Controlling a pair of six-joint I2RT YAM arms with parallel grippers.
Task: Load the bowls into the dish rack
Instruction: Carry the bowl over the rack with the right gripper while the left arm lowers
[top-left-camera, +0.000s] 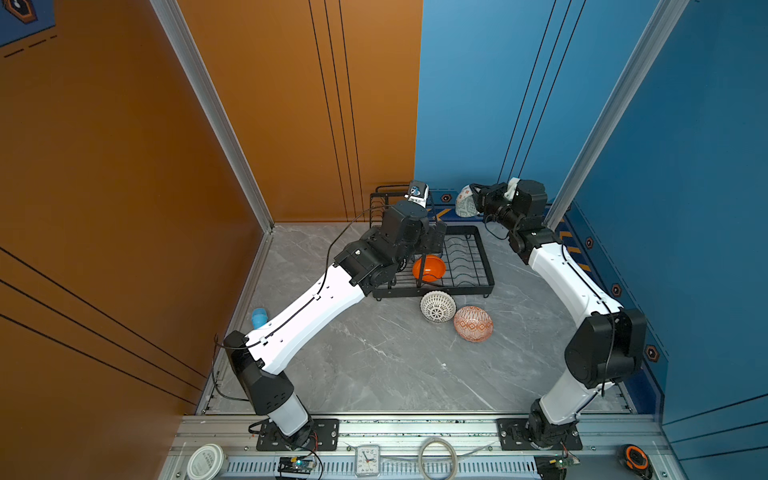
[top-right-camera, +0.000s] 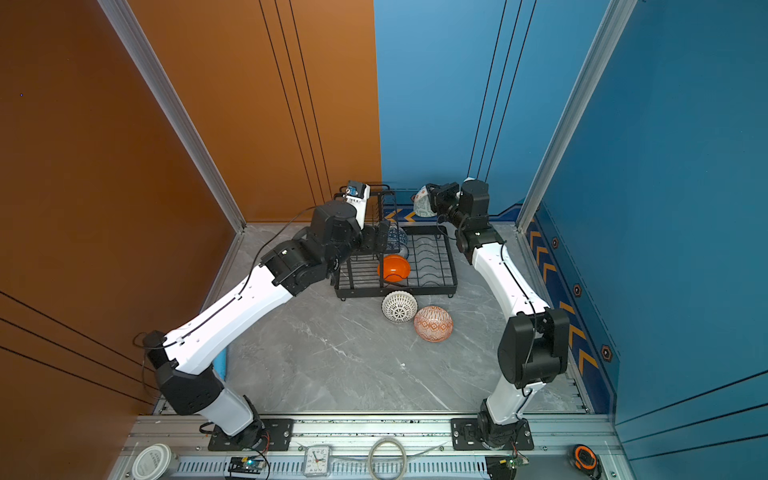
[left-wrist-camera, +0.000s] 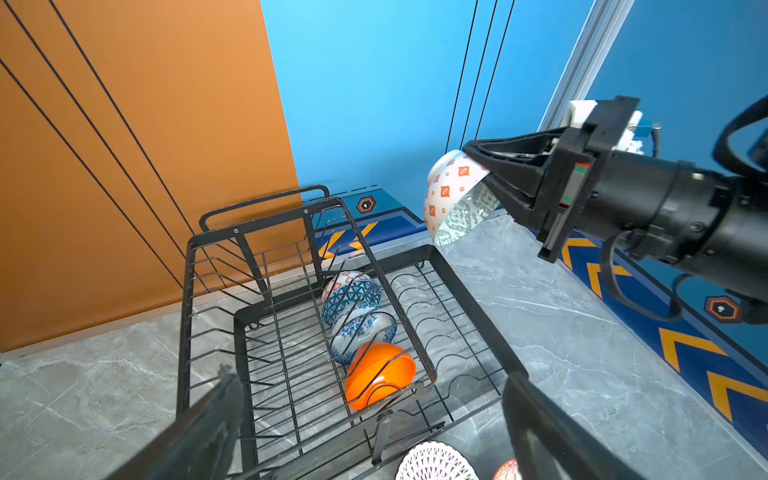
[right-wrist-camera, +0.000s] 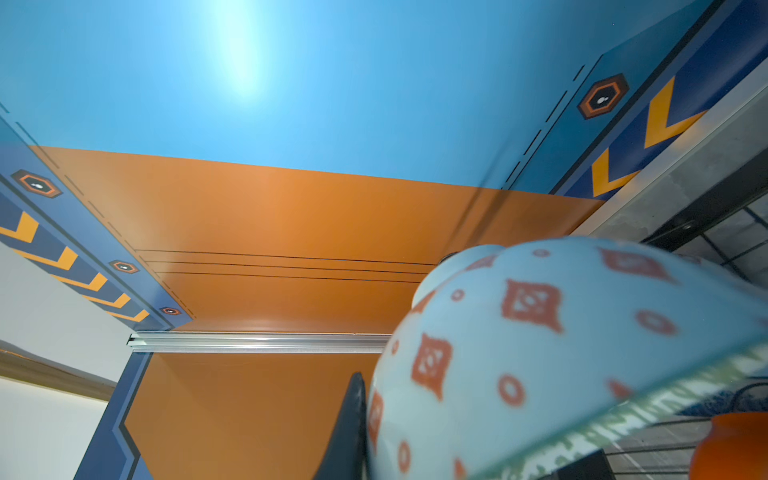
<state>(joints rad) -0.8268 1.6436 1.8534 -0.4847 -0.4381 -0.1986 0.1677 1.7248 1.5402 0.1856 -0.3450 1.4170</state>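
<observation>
Pale-green patterned bowl (left-wrist-camera: 453, 199) hangs upper right, rim pinched by the right gripper (left-wrist-camera: 482, 164); best eased edge-on into a free dish rack (left-wrist-camera: 469, 297) slot; left gripper (left-wrist-camera: 372, 380) spread, empty.

Dish rack (top-left-camera: 486, 257): right slot row free; left half under left arm (top-left-camera: 316, 303). Lattice bowl (top-left-camera: 437, 306), diamond bowl (top-left-camera: 473, 323) by front edge. Right gripper (top-left-camera: 474, 198) w/ green-lined bowl (top-left-camera: 463, 205) raised near back right corner. Worktop (top-left-camera: 374, 365) centre occupied.

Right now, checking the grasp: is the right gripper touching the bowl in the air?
Touching. The left wrist view shows the right gripper shut on the rim of the raised bowl.
</observation>
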